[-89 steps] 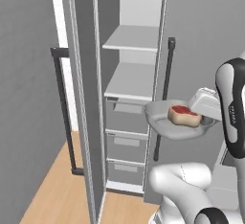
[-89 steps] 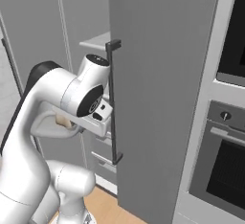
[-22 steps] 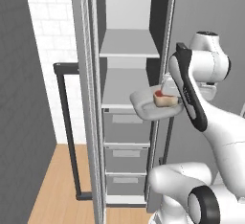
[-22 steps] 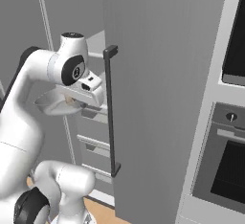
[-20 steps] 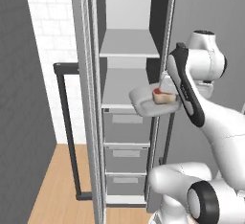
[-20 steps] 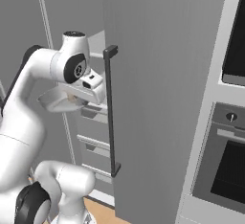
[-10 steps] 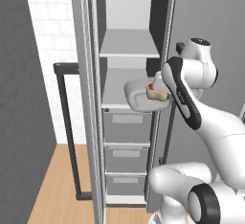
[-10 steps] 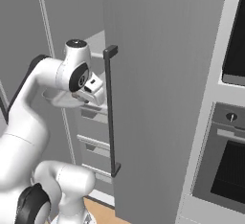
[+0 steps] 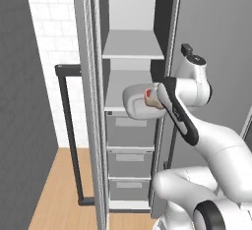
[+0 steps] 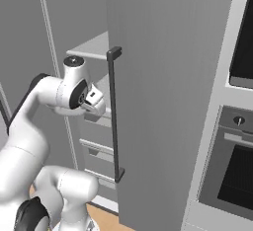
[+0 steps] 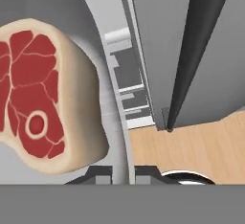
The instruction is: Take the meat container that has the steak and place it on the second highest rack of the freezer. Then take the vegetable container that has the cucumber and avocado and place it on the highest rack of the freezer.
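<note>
The meat container with the steak is held clamped in the hand at the freezer's second shelf; release and the vegetable container remain.

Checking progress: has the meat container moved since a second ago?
Yes. In the left base view the meat container has shifted left, further over the freezer's lower shelf board.

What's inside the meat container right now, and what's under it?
Inside the meat container lies the steak, red face showing. Under it in the left base view are the lower shelf board and grey drawers; contact with the shelf is hidden.
</note>
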You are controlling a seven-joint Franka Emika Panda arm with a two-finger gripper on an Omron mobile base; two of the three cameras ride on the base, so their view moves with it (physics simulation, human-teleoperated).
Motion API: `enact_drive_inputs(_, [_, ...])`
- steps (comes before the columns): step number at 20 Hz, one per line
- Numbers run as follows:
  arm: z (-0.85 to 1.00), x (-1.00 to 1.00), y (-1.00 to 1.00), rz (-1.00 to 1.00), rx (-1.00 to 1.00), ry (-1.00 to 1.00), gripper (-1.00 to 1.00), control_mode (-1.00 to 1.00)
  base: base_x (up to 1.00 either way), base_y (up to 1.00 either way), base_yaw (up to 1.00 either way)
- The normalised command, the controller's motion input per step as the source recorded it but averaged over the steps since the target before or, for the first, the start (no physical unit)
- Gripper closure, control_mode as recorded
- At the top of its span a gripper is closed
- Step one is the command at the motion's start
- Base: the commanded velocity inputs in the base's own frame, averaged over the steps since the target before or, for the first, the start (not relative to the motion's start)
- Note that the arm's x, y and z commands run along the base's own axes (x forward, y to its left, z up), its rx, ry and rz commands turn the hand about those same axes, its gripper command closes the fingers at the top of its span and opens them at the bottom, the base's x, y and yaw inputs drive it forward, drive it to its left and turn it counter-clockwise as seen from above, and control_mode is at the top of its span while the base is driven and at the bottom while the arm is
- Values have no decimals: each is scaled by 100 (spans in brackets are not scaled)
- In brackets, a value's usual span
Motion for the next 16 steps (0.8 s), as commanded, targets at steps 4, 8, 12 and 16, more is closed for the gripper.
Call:
enact_drive_inputs(4, [0, 60, 0, -8, -1, 0, 100, -100, 0, 0, 0])
enact_drive_inputs(8, [0, 67, 2, -10, 0, 0, 100, -100, 0, 0, 0])
enact_drive_inputs(12, [-1, 67, 1, -10, 0, 0, 100, -100, 0, 0, 0])
enact_drive_inputs(16, [-32, 56, 0, -7, 0, 0, 100, -100, 0, 0, 0])
